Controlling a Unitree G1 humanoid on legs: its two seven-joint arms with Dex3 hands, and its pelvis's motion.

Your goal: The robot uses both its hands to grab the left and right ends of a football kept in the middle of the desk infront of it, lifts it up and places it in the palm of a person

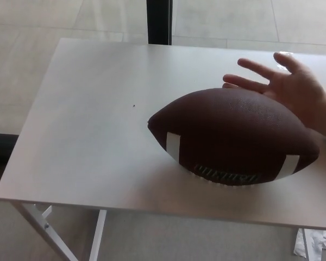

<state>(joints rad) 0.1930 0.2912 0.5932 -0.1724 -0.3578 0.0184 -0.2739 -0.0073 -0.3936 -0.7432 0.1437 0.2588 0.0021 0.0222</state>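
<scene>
Brown football (233,136) lies on its side on the white bench (92,125), right of centre toward the near edge, white stripes and laces facing near. A person's hand (293,89), fingers spread, reaches in from the far right, just behind the ball's top. Neither robot hand is visible, state unknown.

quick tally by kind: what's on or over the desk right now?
Football: 1
Person's hand: 1
Desk: 1
Robot hands in view: 0
Total: 3
</scene>
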